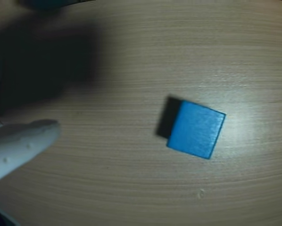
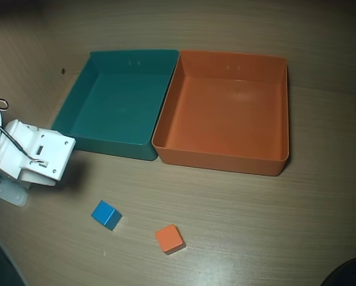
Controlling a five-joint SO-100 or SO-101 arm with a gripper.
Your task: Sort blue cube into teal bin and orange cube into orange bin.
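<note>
**Two cubes on the surface, both bins unoccupied**

Pale wood-grain laminate forms the surface on which all objects are laid out. Seen in the overhead view, the teal bin and the orange bin are set side by side, their adjoining walls touching, with the teal bin on the left. Smooth bare floors are shown in both. The blue cube is seen on the surface below the teal bin, apart from its near wall, and is turned at an angle to the wood grain. The orange cube lies near it, lower and to the right, likewise outside both bins. The white arm is seen at the left edge of the overhead view, beside the teal bin's lower left corner and up and to the left of the blue cube.

In the wrist view, the blue cube is shown slightly right of centre, resting alone on the surface, with a dark shadow along its left side. One white finger of the gripper enters from the lower left, well clear of the cube. Nothing is held against it; the opening of the jaws cannot be determined.
</note>
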